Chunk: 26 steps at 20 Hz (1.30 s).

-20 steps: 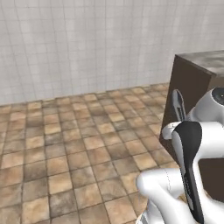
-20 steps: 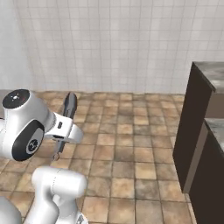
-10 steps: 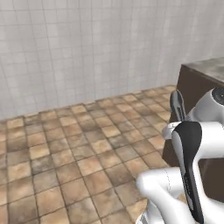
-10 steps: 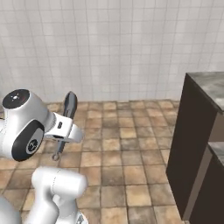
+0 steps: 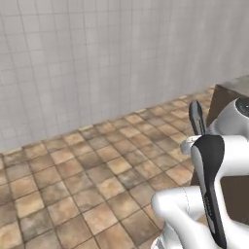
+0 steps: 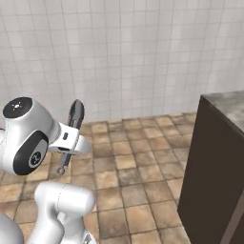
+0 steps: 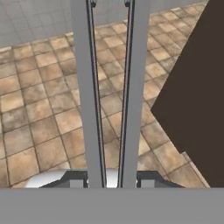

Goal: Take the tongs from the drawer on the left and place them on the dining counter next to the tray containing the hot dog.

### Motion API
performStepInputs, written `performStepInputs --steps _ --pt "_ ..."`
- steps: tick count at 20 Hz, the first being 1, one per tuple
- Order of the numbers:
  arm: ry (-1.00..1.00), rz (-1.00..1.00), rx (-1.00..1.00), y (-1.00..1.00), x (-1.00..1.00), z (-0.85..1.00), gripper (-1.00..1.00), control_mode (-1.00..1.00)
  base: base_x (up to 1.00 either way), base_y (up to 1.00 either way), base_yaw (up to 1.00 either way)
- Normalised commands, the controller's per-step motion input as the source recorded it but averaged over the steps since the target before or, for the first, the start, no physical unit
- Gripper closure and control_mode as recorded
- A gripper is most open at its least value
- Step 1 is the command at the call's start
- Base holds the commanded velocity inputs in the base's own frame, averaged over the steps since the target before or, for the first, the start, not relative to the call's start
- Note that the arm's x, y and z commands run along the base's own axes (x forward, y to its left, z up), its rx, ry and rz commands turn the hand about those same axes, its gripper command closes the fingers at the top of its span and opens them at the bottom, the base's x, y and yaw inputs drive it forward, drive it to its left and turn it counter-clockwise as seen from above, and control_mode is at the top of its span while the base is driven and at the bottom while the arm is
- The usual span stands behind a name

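Note:
The slim grey tongs point(image 7: 94, 87) run up the middle of the hand view as two long narrow arms, and my gripper point(image 7: 111, 177) is shut on them near their base. In the right base view the tongs point(image 6: 76, 114) stick up from the gripper point(image 6: 71, 143), held high beside the arm. They show as a dark upright blade in the left base view point(image 5: 196, 116). The dining counter point(image 6: 214, 167) with its dark brown base and grey stone slab stands to the right, well apart from the gripper. The drawer, the tray and the hot dog are out of view.
A brown tiled floor point(image 5: 97, 175) spreads ahead up to a white tiled wall point(image 6: 124, 57). The counter's dark corner point(image 5: 226, 97) juts in at the right of the left base view, and its side point(image 7: 197, 87) is at the right of the hand view.
The whole picture has shifted, so the base has moved: the white wall looms larger and the counter's place in both views has changed. The arm keeps its pose with the tongs in its grip.

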Motion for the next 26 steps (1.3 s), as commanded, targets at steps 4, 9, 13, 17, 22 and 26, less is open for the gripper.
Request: performStepInputs --steps 4,9,13,17,22,26 --pt "0.00 0.00 0.00 0.00 0.00 0.00 1.00 1.00 1.00 0.43 -0.36" --pt "0.00 0.00 0.00 0.00 0.00 0.00 1.00 1.00 1.00 0.48 -0.39" --pt "0.00 0.00 0.00 0.00 0.00 0.00 1.00 1.00 0.96 0.65 -0.41" --pt "0.00 0.00 0.00 0.00 0.00 0.00 1.00 1.00 0.68 0.66 -0.41" --pt "0.00 0.00 0.00 0.00 0.00 0.00 1.00 1.00 0.64 0.68 -0.42" --pt "0.00 0.00 0.00 0.00 0.00 0.00 1.00 1.00 0.51 0.61 -0.43"
